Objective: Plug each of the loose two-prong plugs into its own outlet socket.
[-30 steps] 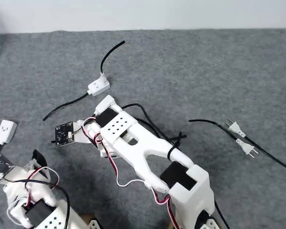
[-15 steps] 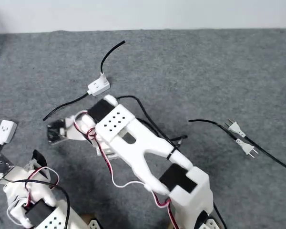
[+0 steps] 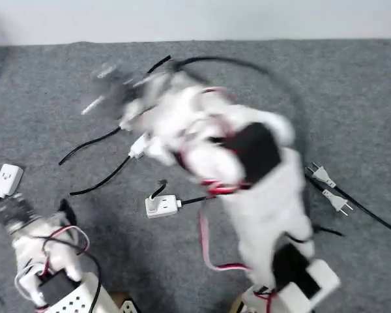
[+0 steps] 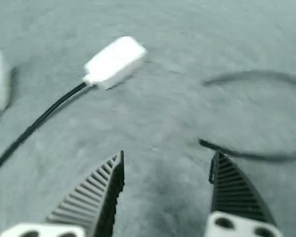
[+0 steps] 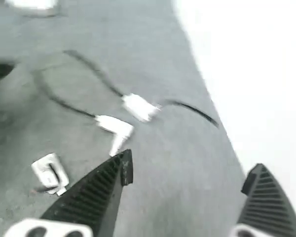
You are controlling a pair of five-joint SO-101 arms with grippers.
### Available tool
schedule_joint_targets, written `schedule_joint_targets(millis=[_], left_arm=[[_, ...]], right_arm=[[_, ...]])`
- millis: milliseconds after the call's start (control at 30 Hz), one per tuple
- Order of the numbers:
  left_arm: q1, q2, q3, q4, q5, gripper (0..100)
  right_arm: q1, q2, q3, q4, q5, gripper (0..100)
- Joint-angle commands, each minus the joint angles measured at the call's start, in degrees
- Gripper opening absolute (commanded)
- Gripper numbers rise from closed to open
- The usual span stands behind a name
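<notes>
Your right arm (image 3: 247, 163) rears up over the middle of the grey surface (image 3: 365, 91), right gripper (image 5: 192, 162) empty, jaws spread wide. Your left gripper (image 4: 168, 157) hangs low, jaws apart and holding nothing, with a white socket (image 4: 116, 61) ahead. One two-prong plug (image 3: 322, 174) and a second plug (image 3: 338, 204) lie side by side, far right, unplugged.

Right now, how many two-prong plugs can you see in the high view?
3: two on the mat's right side, side by side on black cords: upper plug, lower plug; one plugged into the socket left of centre. The arm mid-mat may hide others.
</notes>
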Motion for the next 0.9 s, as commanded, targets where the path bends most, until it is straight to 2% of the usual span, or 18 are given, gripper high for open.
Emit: schedule_joint_targets(millis=[0,233,400,567,700,867], left_arm=[[14.15,-0.79,-1.19,-1.32,-14.15,27],[38.07,-0.79,-6.81,7.03,-25.93,27],[50.64,-0.7,-10.24,10.99,-31.12,27],[56.18,-0.7,-7.69,11.78,-34.81,27],[57.32,-0.7,-0.66,6.33,-41.05,27],[56.97,-0.7,-2.07,4.75,-47.74,27]], right_arm=[[9.98,-6.11,5.8,2.42,-7.56,31.8],[29.76,-8.4,33.14,-0.31,-11.87,31.8],[34.15,-9.54,56.53,-14.9,-15.3,31.8],[31.52,-9.98,72.97,-31.34,-21.63,31.8],[29.67,-9.89,79.12,-36.7,-21.98,31.8],[30.11,-9.36,83.52,-42.42,-21.71,31.8]])
